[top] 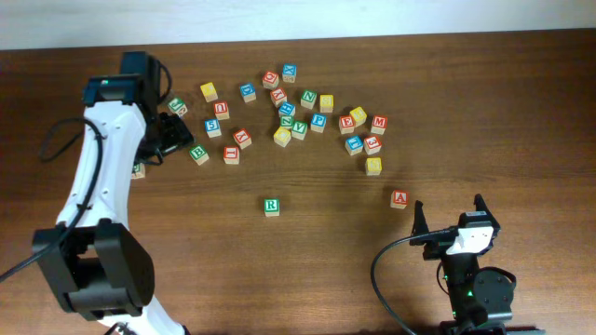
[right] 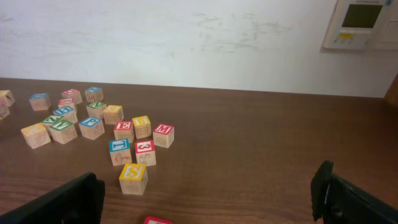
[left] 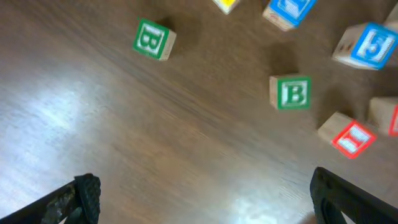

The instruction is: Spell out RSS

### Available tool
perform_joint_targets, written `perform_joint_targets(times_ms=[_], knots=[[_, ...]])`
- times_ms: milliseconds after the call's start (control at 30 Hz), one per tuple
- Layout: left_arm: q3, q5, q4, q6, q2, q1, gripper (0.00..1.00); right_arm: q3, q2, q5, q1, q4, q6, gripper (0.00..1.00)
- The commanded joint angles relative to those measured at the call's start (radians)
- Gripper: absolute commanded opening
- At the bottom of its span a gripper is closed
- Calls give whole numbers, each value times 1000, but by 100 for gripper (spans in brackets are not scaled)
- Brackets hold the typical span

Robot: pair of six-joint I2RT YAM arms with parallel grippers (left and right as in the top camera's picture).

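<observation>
The green R cube (top: pixel 271 206) sits alone on the table, below the scattered cubes. A yellow S cube (top: pixel 373 166) lies at the right end of the scatter and shows in the right wrist view (right: pixel 134 177), ahead and left of my open, empty right gripper (right: pixel 208 199), which is near the front edge (top: pixel 452 221). Other yellow cubes (top: pixel 209 91) (top: pixel 282 137) lie in the scatter; their letters are unreadable. My left gripper (top: pixel 179 133) is open and empty (left: pixel 205 199) over bare wood at the left of the scatter. The R cube is out of both wrist views.
Two green B cubes (left: pixel 153 38) (left: pixel 291 93) lie ahead of the left gripper. A red A cube (top: pixel 399 198) sits just in front of the right gripper. Several red, blue and green letter cubes spread across the table's back middle (top: pixel 298 112).
</observation>
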Motion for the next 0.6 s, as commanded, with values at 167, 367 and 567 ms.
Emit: perform_joint_targets(times_ms=[167, 367, 567], knots=[[-10, 103, 67, -2, -8, 28, 99, -8, -6, 5, -6, -3, 0, 98], [-10, 113, 231, -2, -8, 28, 99, -8, -6, 5, -6, -3, 0, 98], [-10, 9, 291, -2, -5, 29, 99, -8, -6, 5, -6, -3, 0, 98]])
